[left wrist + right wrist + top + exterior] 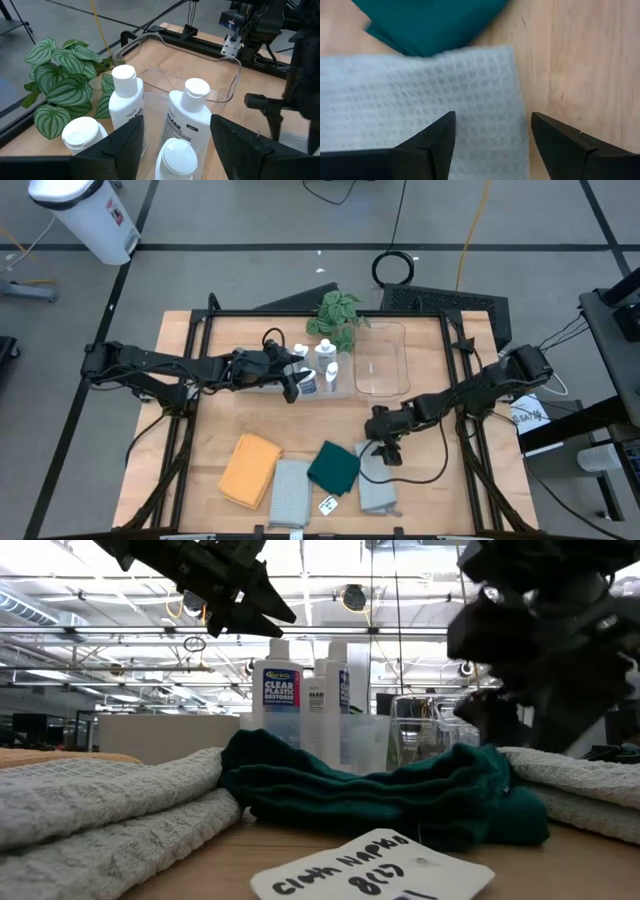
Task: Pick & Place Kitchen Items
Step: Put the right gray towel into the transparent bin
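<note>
The left tool (pixel 297 383) hangs with its fingers spread apart and empty over the white bottles (pixel 317 366), which stand in a clear bin (pixel 344 385) near the far edge of the counter (pixel 220 420), beside a plant (pixel 336 316). The right tool (pixel 386 448) is also spread wide and empty, just above a grey cloth (pixel 378 490) at the near edge. The green cloth (pixel 333 466), another grey cloth (pixel 288 492) and the orange cloth (pixel 249 469) lie along the same near edge.

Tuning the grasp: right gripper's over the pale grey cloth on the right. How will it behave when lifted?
Likely floppy: the pale grey cloth is a folded waffle weave, so layers may unfold and droop. Probably light and grippy, given its texture. Right gripper is open above it; the dark green cloth lies close and could snag.
</note>
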